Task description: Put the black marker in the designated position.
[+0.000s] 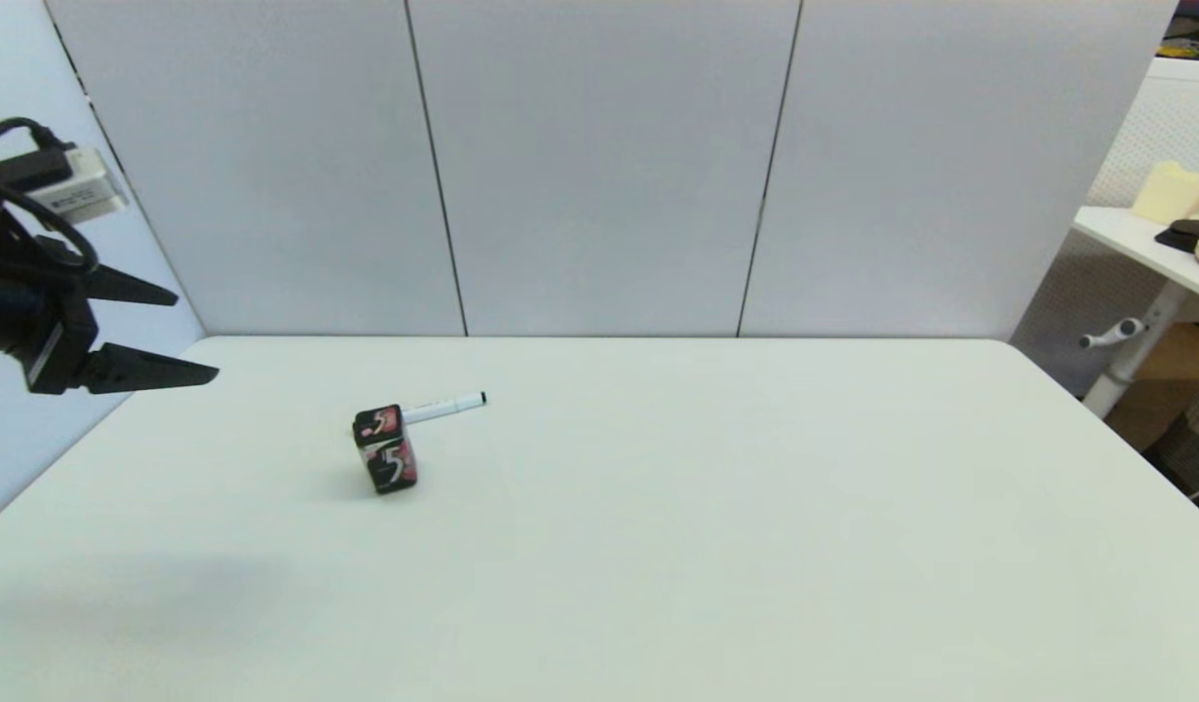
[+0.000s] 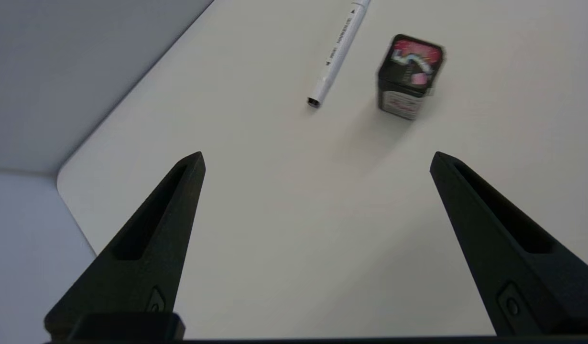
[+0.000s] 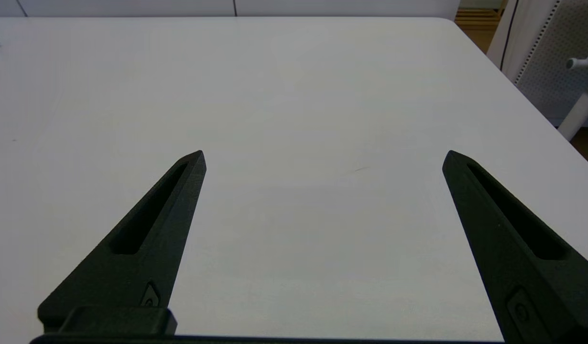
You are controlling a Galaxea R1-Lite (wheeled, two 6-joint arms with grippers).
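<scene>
The black marker (image 1: 444, 407) lies flat on the white table (image 1: 658, 546), a slim white barrel with a dark tip at its right end. Its left end runs behind the designated position (image 1: 385, 448), a small upright black box with pink patches and a white "5". In the left wrist view the marker (image 2: 339, 52) and the box (image 2: 408, 76) sit side by side with a small gap between them. My left gripper (image 1: 195, 334) hangs open above the table's left edge, well short of both, holding nothing (image 2: 318, 155). My right gripper (image 3: 325, 153) is open over bare table, out of the head view.
Grey wall panels (image 1: 599, 166) stand along the table's far edge. The table's rounded far left corner (image 2: 64, 177) lies near my left gripper. A second table (image 1: 1160, 255) with a few items stands off to the right.
</scene>
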